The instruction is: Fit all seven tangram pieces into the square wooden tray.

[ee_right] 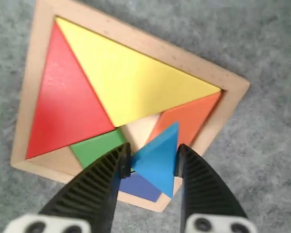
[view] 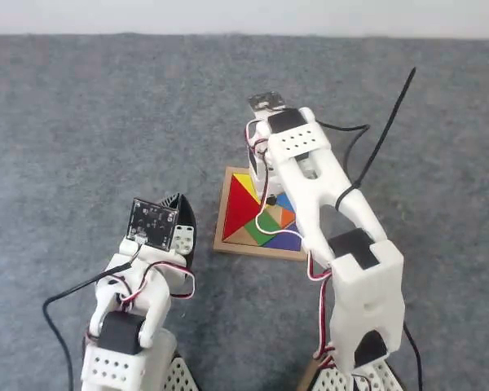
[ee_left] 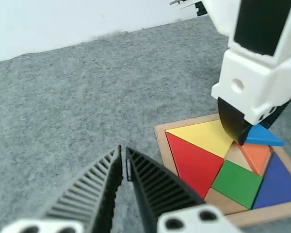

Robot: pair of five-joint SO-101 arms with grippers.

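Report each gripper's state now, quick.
Left gripper: shut, holding nothing.
Right gripper: shut on the blue triangle, over the wooden tray.

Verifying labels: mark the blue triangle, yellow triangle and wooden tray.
blue triangle [ee_right: 157, 162], right wrist view, centre of its face.
yellow triangle [ee_right: 136, 85], right wrist view, middle of its face.
wooden tray [ee_right: 30, 97], right wrist view, on its bare rim.
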